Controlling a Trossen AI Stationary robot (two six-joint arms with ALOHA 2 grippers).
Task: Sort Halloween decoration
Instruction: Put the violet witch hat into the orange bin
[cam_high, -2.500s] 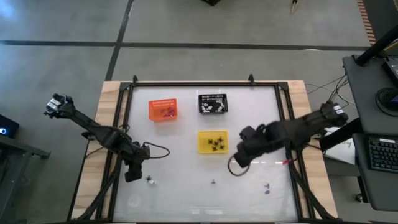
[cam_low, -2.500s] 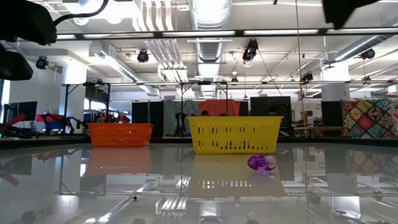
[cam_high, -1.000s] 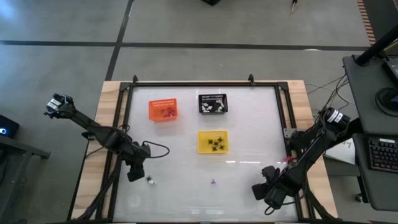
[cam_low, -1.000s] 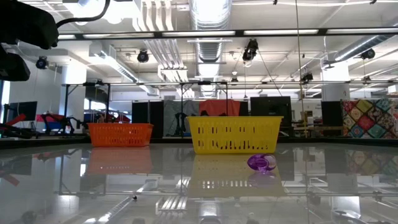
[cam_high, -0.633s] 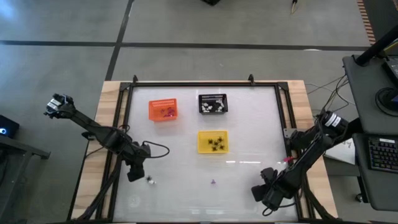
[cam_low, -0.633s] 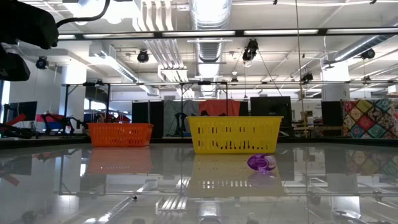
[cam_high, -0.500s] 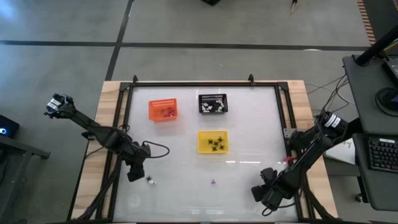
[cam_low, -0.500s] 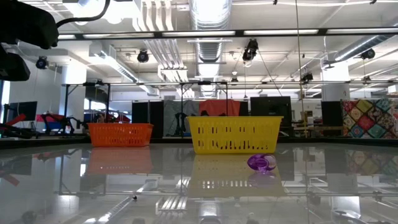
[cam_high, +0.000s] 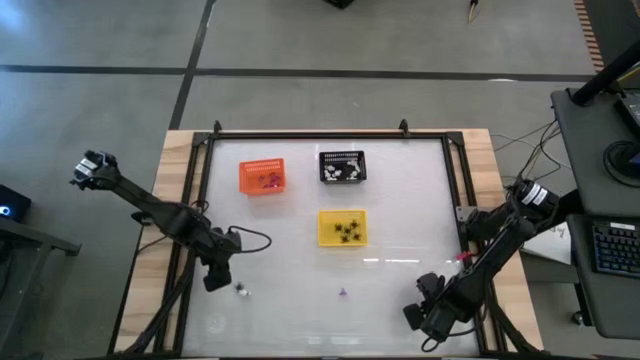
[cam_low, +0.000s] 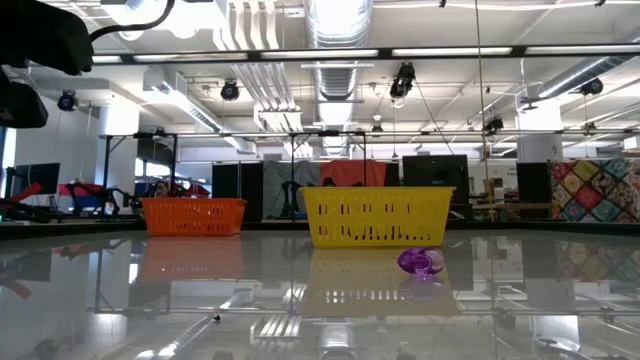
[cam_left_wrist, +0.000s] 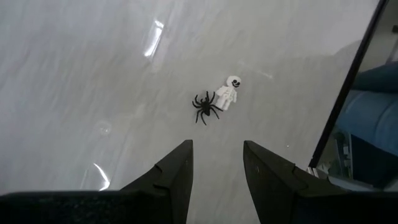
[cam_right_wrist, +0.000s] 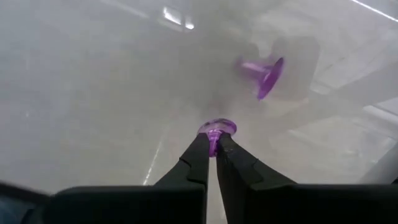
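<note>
the right gripper (cam_right_wrist: 212, 144) is low over the near right corner of the glossy white table (cam_high: 400, 200), its two dark fingers pinched shut on the stem of a tiny translucent purple mushroom-shaped piece (cam_right_wrist: 216, 129). a second purple piece of the same shape (cam_right_wrist: 266, 74) lies on its side on the table just beyond it.

the left gripper (cam_left_wrist: 216, 155) hangs over the near left part of the table with its fingers partly open and nothing between them. just ahead of it a small black plastic spider (cam_left_wrist: 204, 107) and a small white skeleton figure (cam_left_wrist: 227, 92) lie touching each other.

farther back stand three small slatted baskets: an orange basket (cam_high: 262, 176) with purple bits, a black basket (cam_high: 342, 166) with white bits, and a yellow basket (cam_high: 342, 228) with black spiders. another lone purple piece (cam_high: 343, 292) lies near the middle front.
</note>
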